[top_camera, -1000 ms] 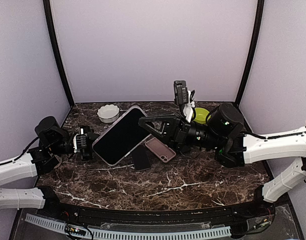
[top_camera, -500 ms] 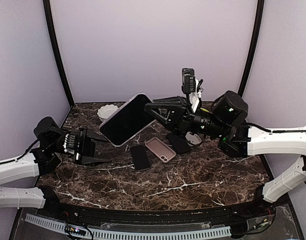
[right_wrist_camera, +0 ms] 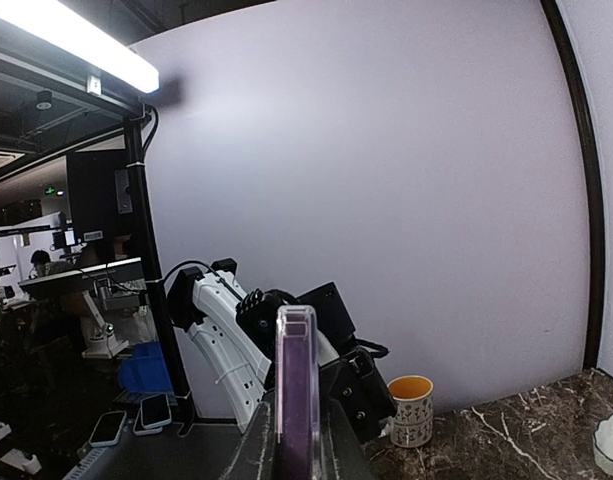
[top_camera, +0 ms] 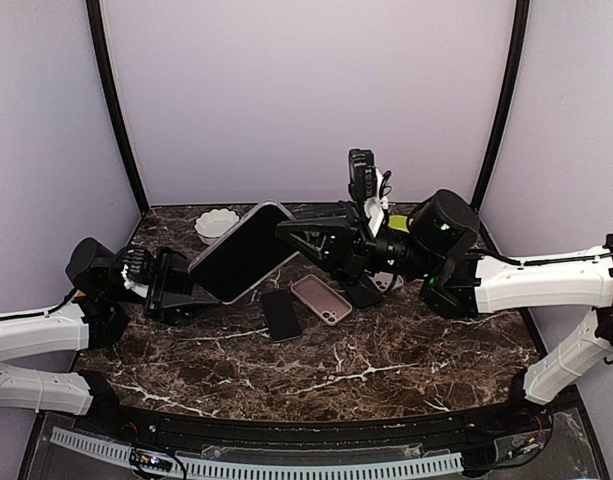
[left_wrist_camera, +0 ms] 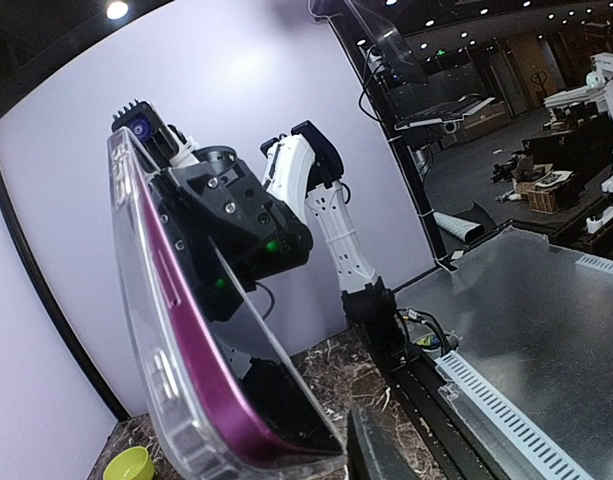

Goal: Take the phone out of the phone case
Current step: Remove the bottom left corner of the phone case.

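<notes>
A dark marble desk (top_camera: 386, 370) sits under lilac walls. Above its left half the right end effector (top_camera: 289, 240) clamps the phone (top_camera: 236, 258), tilted in its clear phone case (left_wrist_camera: 141, 330), likely offering a free edge to the left end effector (top_camera: 181, 288), which is partly open.

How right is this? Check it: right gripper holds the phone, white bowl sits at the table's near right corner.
Wrong on the bowl: the top view shows it at the table's far left corner. The right gripper does hold the phone.
</notes>
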{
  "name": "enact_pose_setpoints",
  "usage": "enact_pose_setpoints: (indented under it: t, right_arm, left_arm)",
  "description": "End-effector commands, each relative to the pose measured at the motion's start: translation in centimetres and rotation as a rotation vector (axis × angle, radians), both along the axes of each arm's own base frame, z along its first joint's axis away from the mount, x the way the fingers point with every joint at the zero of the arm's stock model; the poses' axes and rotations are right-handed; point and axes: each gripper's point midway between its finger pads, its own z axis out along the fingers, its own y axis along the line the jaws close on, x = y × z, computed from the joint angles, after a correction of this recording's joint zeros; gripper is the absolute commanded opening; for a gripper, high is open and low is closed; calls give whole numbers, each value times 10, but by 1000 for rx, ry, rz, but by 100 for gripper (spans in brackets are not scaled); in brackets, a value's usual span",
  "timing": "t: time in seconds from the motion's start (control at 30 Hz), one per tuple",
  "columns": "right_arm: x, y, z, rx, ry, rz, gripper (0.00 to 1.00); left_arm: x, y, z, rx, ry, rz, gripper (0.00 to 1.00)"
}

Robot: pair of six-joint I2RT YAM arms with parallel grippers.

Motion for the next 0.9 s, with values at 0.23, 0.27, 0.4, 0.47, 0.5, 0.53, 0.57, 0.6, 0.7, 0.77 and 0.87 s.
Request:
enact_pose_setpoints:
  t: [0.23, 0.27, 0.4, 0.47, 0.5, 0.53, 0.57, 0.6, 0.7, 0.77, 0.87]
  right_arm:
    - [-7, -17, 54, 194, -39, 21, 0]
    - [-6, -18, 55, 201, -33, 18, 0]
    - [-5, -20, 60, 224, -15, 19, 0]
    - [-5, -21, 62, 229, -16, 20, 0]
    - [-5, -20, 61, 227, -16, 20, 0]
    - [-5, -20, 60, 225, -16, 21, 0]
    - [-5, -20, 59, 224, -14, 19, 0]
    - [-4, -20, 58, 224, -13, 15, 0]
    - [-5, -19, 55, 224, -9, 12, 0]
    - [-6, -18, 51, 227, -12, 7, 0]
    - [-6, -15, 47, 225, -5, 15, 0]
  left_arm:
    - [-7, 4, -4, 11, -52, -11, 24]
    - [-6, 3, -6, 21, -52, -9, 24]
    - [-7, 3, -8, 28, -53, -6, 30]
    - [-7, 3, -7, 27, -51, -8, 31]
    - [-6, 3, -7, 26, -48, -8, 32]
    - [-6, 3, -6, 22, -50, -6, 32]
    - [-6, 3, -7, 23, -48, -8, 32]
    - [-6, 3, -6, 17, -51, -7, 31]
    - [-4, 2, -4, 7, -47, 4, 29]
    - [-3, 3, -1, -7, -48, 13, 29]
    - [-4, 3, 0, -10, -45, 7, 31]
